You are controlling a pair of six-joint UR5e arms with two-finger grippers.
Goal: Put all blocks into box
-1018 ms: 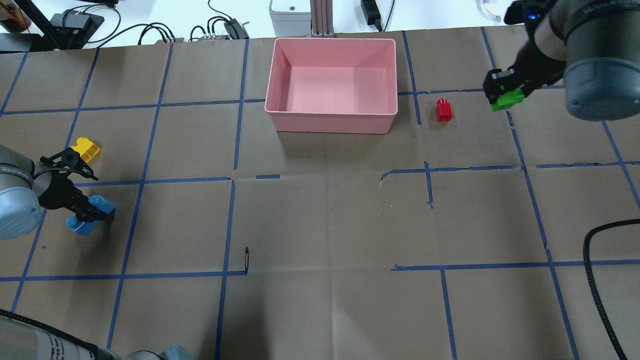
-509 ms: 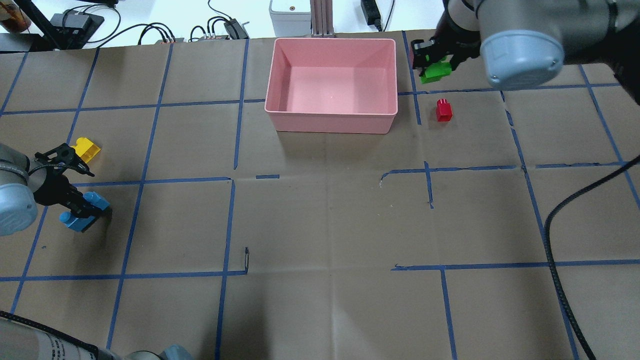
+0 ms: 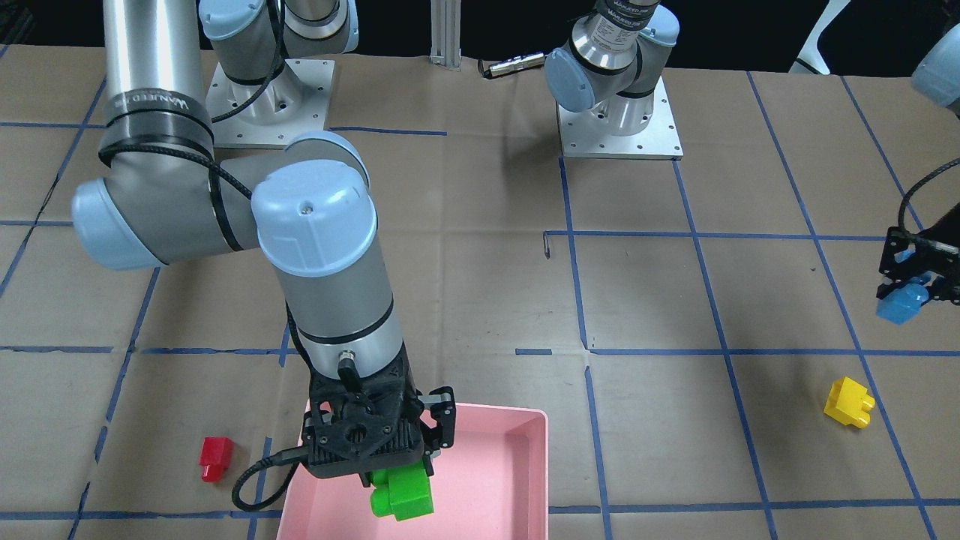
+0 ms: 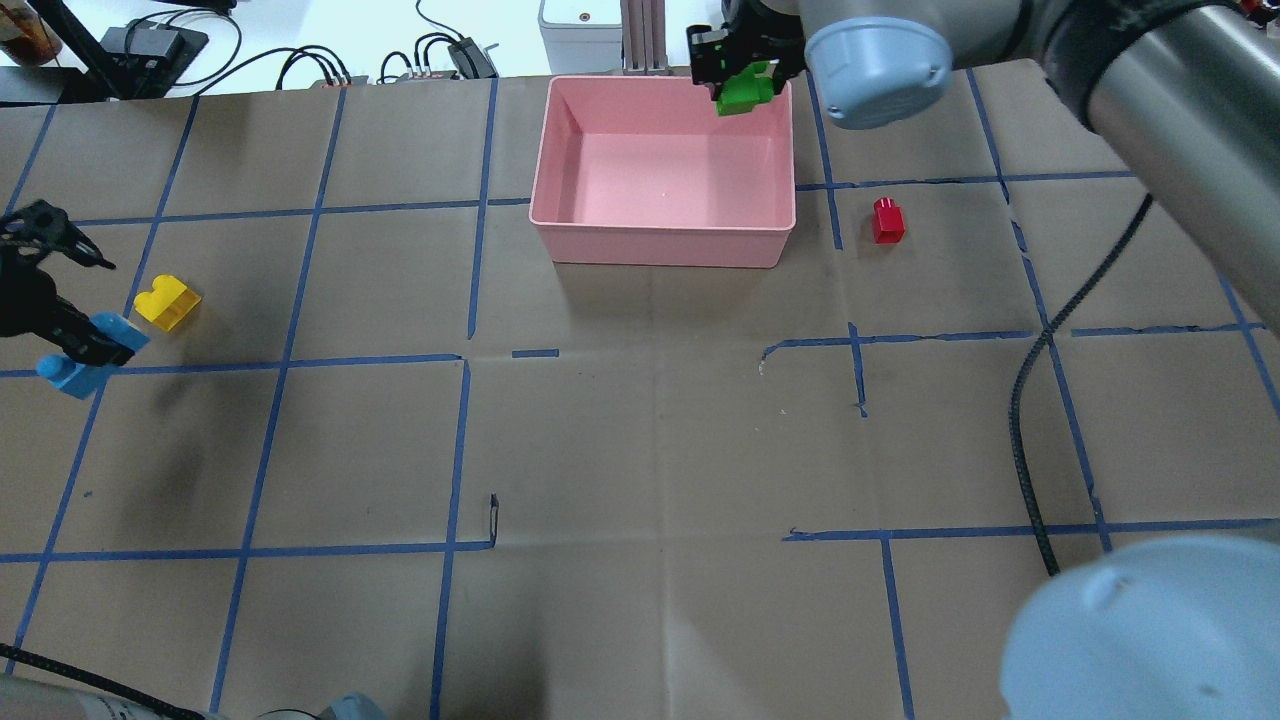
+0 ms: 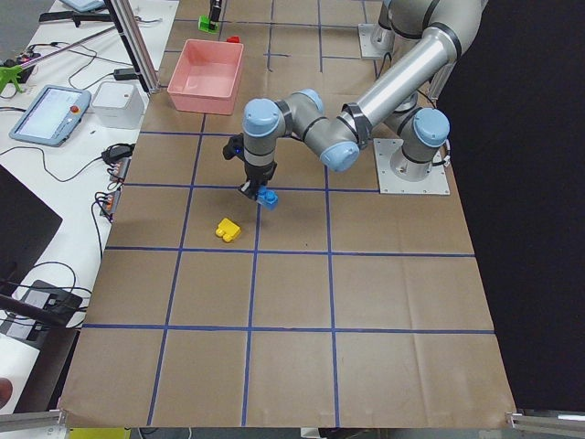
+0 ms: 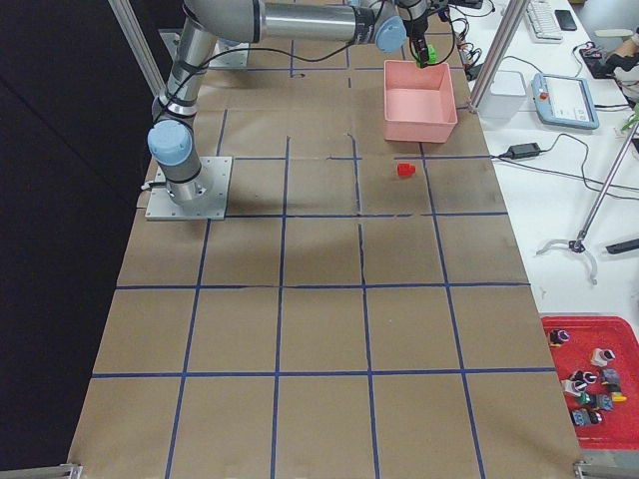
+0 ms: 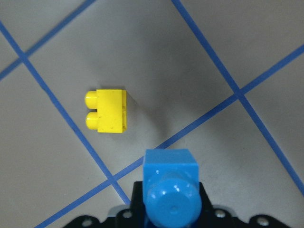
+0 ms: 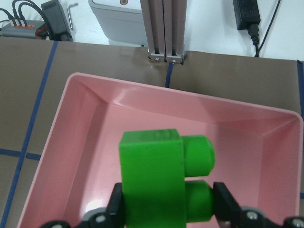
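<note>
Green brick: the small green studded plastic brick [image 4: 745, 92] hangs over the far right corner of the box, studs pointing sideways, glossy and square-edged.
Right gripper: the right gripper [image 8: 168, 206] has its black fingers pinched against the brick's studs and underside.
Just changed: a second ago that brick was out beyond the red one. It has since swung in across the rim, so I'd say only the release is left for it.
Box: the shallow pink plastic tray [image 4: 662, 247], smooth with rounded corners, sits at the far middle of the table. No brick lies on its floor yet.
Red brick: the small red studded plastic brick [image 4: 887, 220] stands on the paper just right of the box, apart from it.
Blue brick: the longer blue studded plastic brick [image 4: 88, 355] is clamped in the left gripper [image 3: 916, 285] and sits higher than a second ago. Its carry looks barely begun.
Yellow brick: the small yellow two-stud plastic brick [image 4: 167, 302] lies on its side nearby, free.
Table: matte brown paper [image 4: 640, 450], creased and gridded with blue tape.
</note>
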